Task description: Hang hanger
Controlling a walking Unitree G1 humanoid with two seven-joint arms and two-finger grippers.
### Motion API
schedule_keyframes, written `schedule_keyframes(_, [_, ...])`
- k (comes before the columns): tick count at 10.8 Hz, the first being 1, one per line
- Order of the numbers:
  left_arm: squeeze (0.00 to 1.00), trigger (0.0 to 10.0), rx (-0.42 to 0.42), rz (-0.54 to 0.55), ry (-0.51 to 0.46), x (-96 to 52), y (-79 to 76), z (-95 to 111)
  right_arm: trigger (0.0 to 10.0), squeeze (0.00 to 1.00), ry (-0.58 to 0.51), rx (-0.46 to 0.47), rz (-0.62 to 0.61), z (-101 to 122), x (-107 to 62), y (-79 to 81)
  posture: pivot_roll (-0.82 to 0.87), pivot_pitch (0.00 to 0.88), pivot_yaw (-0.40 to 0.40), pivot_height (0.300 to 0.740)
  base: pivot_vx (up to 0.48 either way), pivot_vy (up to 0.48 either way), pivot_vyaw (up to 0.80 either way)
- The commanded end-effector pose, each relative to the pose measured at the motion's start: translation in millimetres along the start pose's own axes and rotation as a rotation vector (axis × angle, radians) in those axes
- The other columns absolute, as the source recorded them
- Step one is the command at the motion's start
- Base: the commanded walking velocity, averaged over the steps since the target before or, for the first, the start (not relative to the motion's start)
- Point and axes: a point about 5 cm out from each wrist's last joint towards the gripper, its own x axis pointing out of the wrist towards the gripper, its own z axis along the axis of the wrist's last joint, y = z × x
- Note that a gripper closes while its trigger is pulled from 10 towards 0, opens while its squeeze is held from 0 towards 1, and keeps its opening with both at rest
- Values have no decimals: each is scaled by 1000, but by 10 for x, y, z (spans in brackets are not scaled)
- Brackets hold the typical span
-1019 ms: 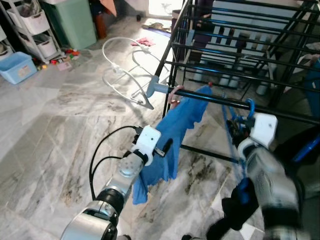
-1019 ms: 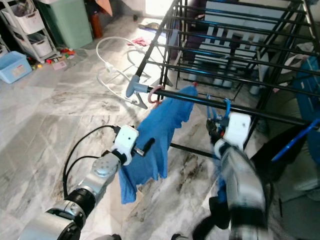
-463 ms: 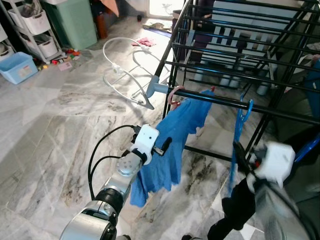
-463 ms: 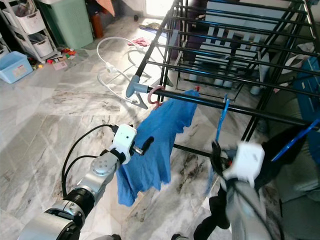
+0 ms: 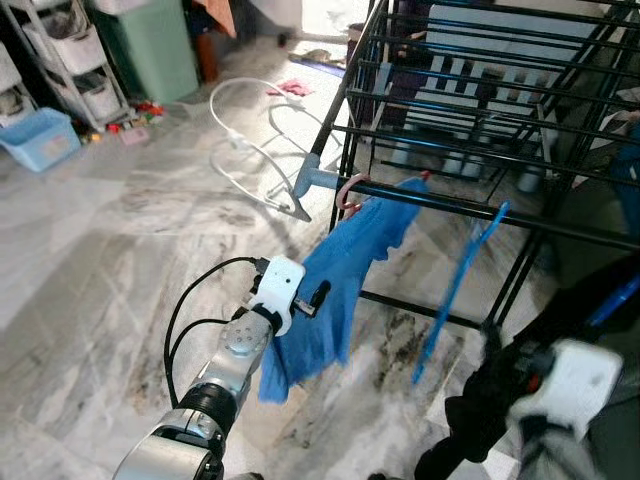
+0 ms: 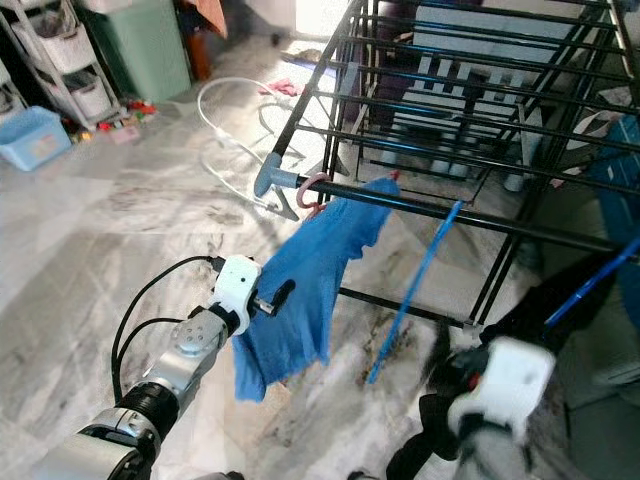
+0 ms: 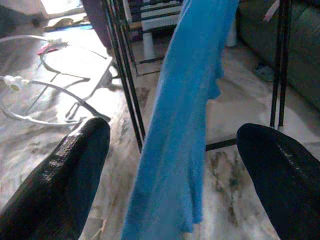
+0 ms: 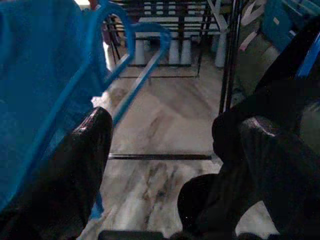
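Note:
A blue hanger (image 5: 458, 290) hangs by its hook on the front black rail (image 5: 560, 228) of the drying rack and slants down to the left, clear of any gripper. Beside it a blue shirt (image 5: 340, 270) hangs from the same rail on a pink hanger. My right gripper (image 8: 175, 122) is open, low and well back from the rail; in its wrist view the hanger (image 8: 125, 65) is ahead of the fingers, apart from them. Over on the left, my left gripper (image 5: 318, 296) is open too, close against the hanging shirt (image 7: 180, 125).
The black rack (image 5: 470, 90) fills the right and back. A pink hook (image 5: 347, 190) and a grey joint (image 5: 310, 180) sit at the rail's left end. A white tube frame (image 5: 250, 140), blue basket (image 5: 40, 135) and green bin (image 5: 155, 45) stand further left. Dark clothes (image 5: 480, 410) lie low right.
My right gripper has let go of the blue hanger and moved back from the rail. The hanger now swings on the rail. The left arm has barely moved.

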Motion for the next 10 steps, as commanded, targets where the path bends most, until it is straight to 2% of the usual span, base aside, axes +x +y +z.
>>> schedule_keyframes(1, [0, 10000, 7, -19, -5, 21, -21, 38, 10000, 1000, -36, -2, 5, 57, -21, 11, -39, 29, 13, 740, 0, 0, 0])
schedule_keyframes(3, [0, 10000, 7, -19, -5, 19, -21, 38, 10000, 1000, -42, -6, 4, 51, -38, 16, -39, 29, 13, 740, 0, 0, 0])
schedule_keyframes(4, [0, 10000, 80, -15, -63, 48, 53, 194, 10000, 812, -51, -28, 22, 25, -135, 35, -36, 25, 27, 740, 0, 0, 0])
schedule_keyframes(5, [0, 10000, 85, 4, -39, 42, 63, 164, 10000, 588, -46, -34, 30, 15, -136, 40, -36, 28, 21, 740, 0, 0, 0])
schedule_keyframes(6, [0, 10000, 103, 10, -84, 46, 20, 237, 10000, 0, -42, -37, 36, 9, -122, 43, -25, 36, 6, 740, 0, 0, 0])
schedule_keyframes(8, [0, 10000, 109, 25, -76, 45, -4, 238, 10000, 0, -49, -68, 2, 25, -57, 14, -12, 55, -8, 740, 0, 0, 0])
schedule_keyframes(10, [0, 10000, 126, 37, -49, 19, 15, 188, 10000, 0, -47, -59, -13, 43, -6, -15, -9, 61, -5, 740, -291, 0, 0])
